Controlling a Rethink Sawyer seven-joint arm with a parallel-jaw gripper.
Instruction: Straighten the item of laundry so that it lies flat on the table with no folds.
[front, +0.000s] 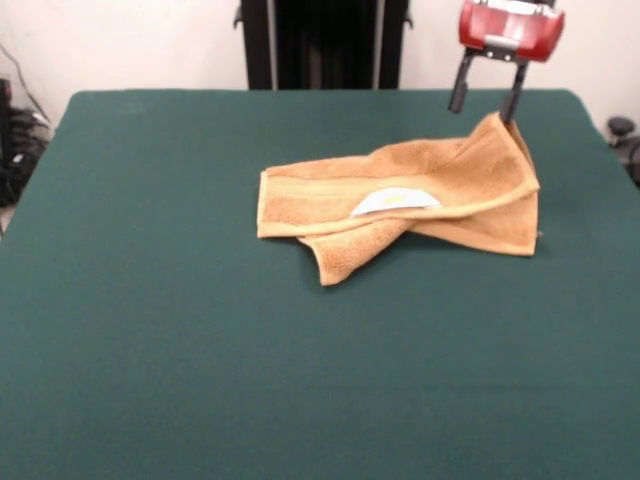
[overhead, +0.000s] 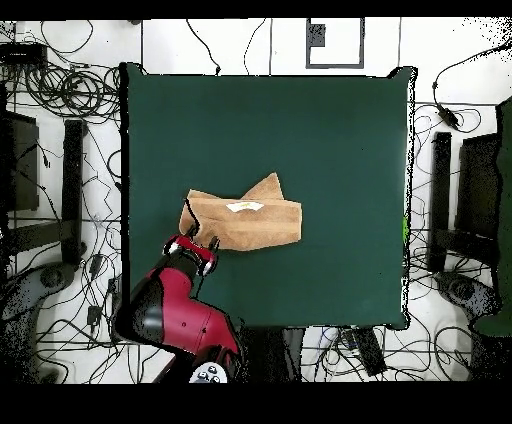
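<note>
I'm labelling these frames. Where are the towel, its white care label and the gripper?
towel (front: 470, 180): front view, terry body right of the label.
care label (front: 395, 201): front view, middle of the white tag.
gripper (front: 487, 103): front view, midway between the fingertips.

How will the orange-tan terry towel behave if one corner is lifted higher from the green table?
The orange-tan terry towel is probably floppy: its raised corner below the red and black tool peaks while the rest sags in folds. It looks light, so it may slide on the green felt-like table rather than unfold. Its white care label should simply move with it.
</note>
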